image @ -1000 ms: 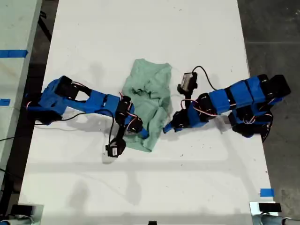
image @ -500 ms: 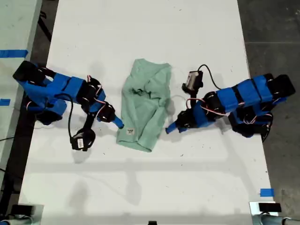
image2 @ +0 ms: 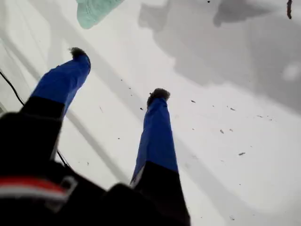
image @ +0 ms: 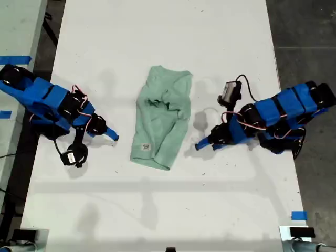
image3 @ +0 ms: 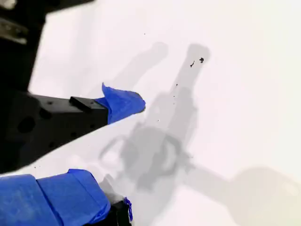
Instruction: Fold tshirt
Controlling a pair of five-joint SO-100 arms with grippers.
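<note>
The mint-green tshirt (image: 163,121) lies folded into a narrow upright strip in the middle of the white table (image: 168,210), its small white label (image: 145,147) near the lower end. My first gripper (image: 107,135) hovers open over bare table toward the exterior view's left of the tshirt, apart from it. In the first wrist view its two blue fingers (image2: 155,136) are spread around nothing, and a corner of the tshirt (image2: 94,9) shows beyond them. My second gripper (image: 200,146) is toward the exterior view's right of the tshirt, clear of the cloth. The second wrist view shows it (image3: 134,155) open and empty above its own shadow.
The table's long edges run down both sides of the exterior view, with dark floor (image: 310,31) beyond the right one. Blue tape marks (image: 298,215) sit at the lower right of that view. A second pale surface with blue tape (image: 13,59) stands at its left.
My first gripper let go of the tshirt's lower end and drew back toward the exterior view's left. My second gripper backed away to that view's right. The tshirt stays folded.
</note>
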